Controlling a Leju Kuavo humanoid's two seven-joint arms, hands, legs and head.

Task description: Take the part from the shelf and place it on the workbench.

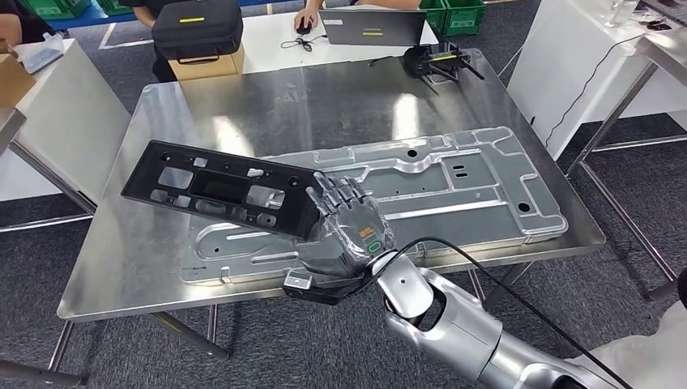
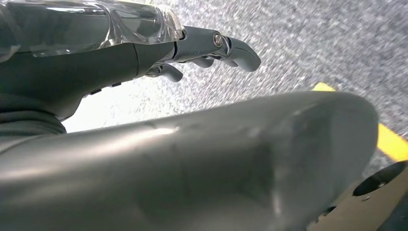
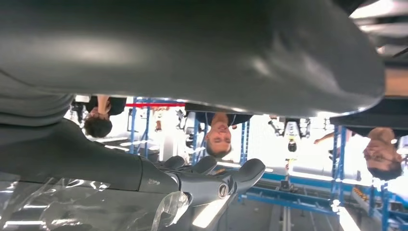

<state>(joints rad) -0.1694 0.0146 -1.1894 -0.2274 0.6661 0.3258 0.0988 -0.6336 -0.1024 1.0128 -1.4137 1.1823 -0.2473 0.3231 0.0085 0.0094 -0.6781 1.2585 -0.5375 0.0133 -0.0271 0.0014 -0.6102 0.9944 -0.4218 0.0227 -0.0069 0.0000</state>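
The part is a long black plastic panel [image 1: 219,190] with several cut-outs. It lies slanted over the left half of the steel workbench [image 1: 324,105]. My right hand [image 1: 348,231] is open beside its right end, fingers stretched out, the silver arm reaching in from the lower right. I cannot tell whether the panel's far end touches the bench. In the right wrist view the right hand [image 3: 192,183] shows its thick thumb and dark fingers. My left hand [image 2: 144,53] hangs over the grey floor, fingers [image 2: 235,48] stretched out, holding nothing.
A big pressed silvery metal sheet [image 1: 454,186] covers the bench's middle and right. Beyond the bench stand a black case [image 1: 198,32] and a laptop [image 1: 373,26], and on its far right corner a black device [image 1: 433,61]. A white table [image 1: 567,57] is at the right. People sit behind.
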